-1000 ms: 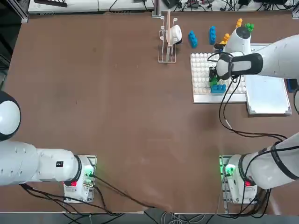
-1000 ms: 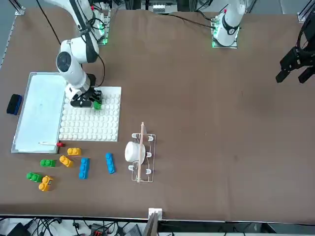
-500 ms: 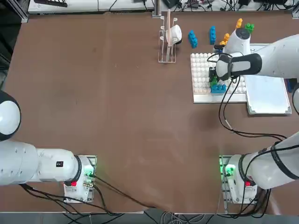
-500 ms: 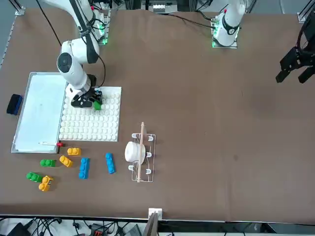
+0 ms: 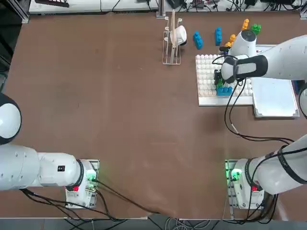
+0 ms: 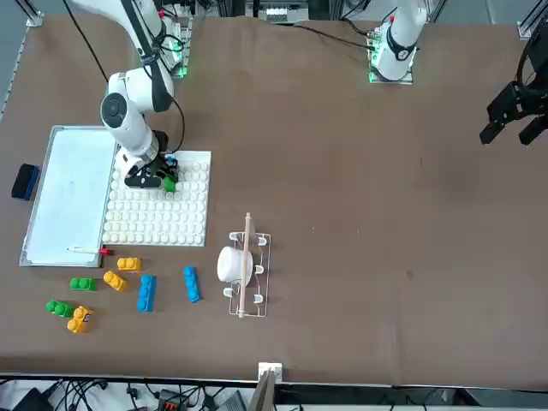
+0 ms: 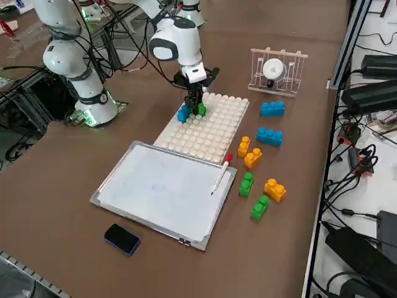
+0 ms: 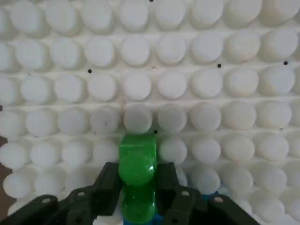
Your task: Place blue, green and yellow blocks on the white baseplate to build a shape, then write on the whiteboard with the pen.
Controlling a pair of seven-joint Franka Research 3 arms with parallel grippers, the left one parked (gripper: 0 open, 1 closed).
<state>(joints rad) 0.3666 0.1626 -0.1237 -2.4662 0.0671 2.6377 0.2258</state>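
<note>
Over the baseplate (image 7: 214,127) near the robot's edge, the right gripper (image 8: 137,187) points down, fingers clamped on a green block (image 8: 137,176) sitting atop a blue block (image 7: 183,114).

**Bright bricks on a brown desk**

The desk (image 5: 120,105) is plain brown. The studded plate (image 7: 214,130) is white, patterned with a regular grid of round studs. The black pincer (image 8: 138,194) grips a bright green brick (image 8: 137,173), which sits on a blue brick (image 7: 183,114). Loose bricks (image 7: 260,167) are blue, orange-yellow and green. The whiteboard (image 7: 158,189) is glossy white with a silver frame. The pen (image 7: 220,174) is whitish with a red end. A dark blue rectangular object (image 7: 122,238) lies beside the whiteboard.
</note>
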